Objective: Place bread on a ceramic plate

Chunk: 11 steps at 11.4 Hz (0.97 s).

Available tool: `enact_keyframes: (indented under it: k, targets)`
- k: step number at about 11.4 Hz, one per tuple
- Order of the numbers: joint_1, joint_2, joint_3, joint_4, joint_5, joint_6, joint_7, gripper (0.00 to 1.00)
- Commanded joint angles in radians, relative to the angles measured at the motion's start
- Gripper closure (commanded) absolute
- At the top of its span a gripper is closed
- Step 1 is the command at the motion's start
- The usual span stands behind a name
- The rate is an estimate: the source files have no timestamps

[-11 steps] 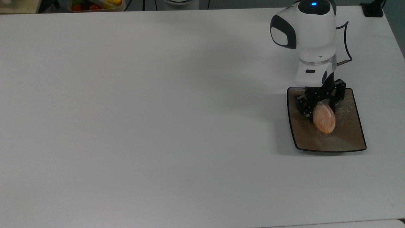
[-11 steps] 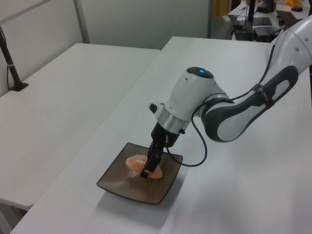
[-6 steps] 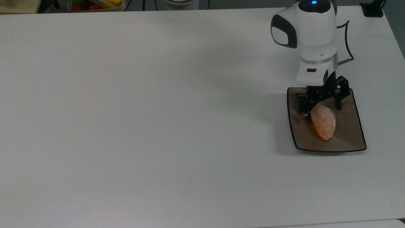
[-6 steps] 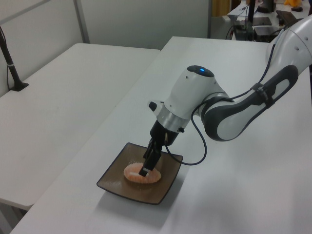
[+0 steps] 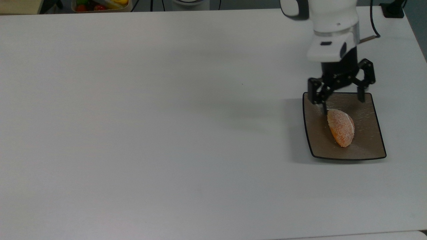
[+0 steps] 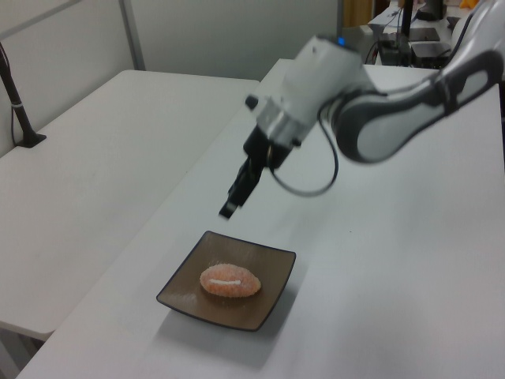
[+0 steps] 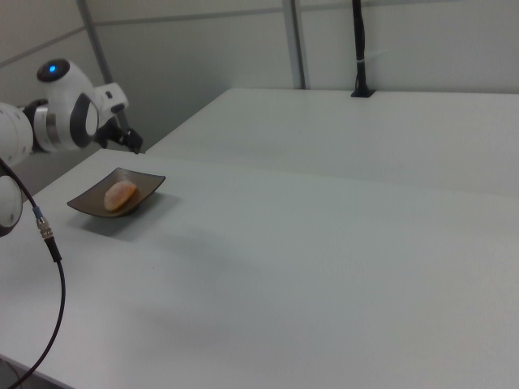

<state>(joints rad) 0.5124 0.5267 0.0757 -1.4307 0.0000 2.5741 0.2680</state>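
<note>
Since half a second ago your tool (image 5: 341,93) has lifted off the plate and pulled back toward the top view's upper edge; the bread (image 5: 341,127) that sat between its fingers now lies free. Your tool's two fingers (image 5: 314,94) are spread wide and pinch nothing. In the left view the tool (image 6: 237,193) hangs in the air well above the plate's far edge, clear of the bread.

You have one bread and one ceramic plate (image 5: 367,146). The bread lies on its side near the middle of the plate, touching the brown surface, its long axis running from the plate's upper middle down toward the lower middle in the top view. A white cream stripe runs along the upward face in the left view, where the bread (image 6: 230,281) sits centred on the ceramic plate (image 6: 268,304). The plate rests flat on the white counter (image 5: 166,116), close to the top view's right edge.

In the right view the ceramic plate (image 7: 89,204) sits at the right view's left with the bread (image 7: 120,194) on it, and the arm's white wrist (image 7: 69,113) is just above and behind it.

One tray of coloured items (image 5: 100,5) shows at the top view's upper left, beyond the counter and well apart from the plate. A second white counter (image 6: 95,158) stands at the left view's left, with one black post (image 6: 17,103) on it.
</note>
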Motion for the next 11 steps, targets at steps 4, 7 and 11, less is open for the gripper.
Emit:
enact_keyframes:
  k: [4,7,11]
  targets:
    - [-0.185,-0.364,0.001,-0.085,-0.003,-0.640,0.028,0.00]
    - [-0.273,-0.502,-0.016,-0.118,-0.003,-0.872,0.024,0.00]
    - [-0.310,-0.634,-0.070,-0.195,-0.003,-0.997,0.019,0.00]
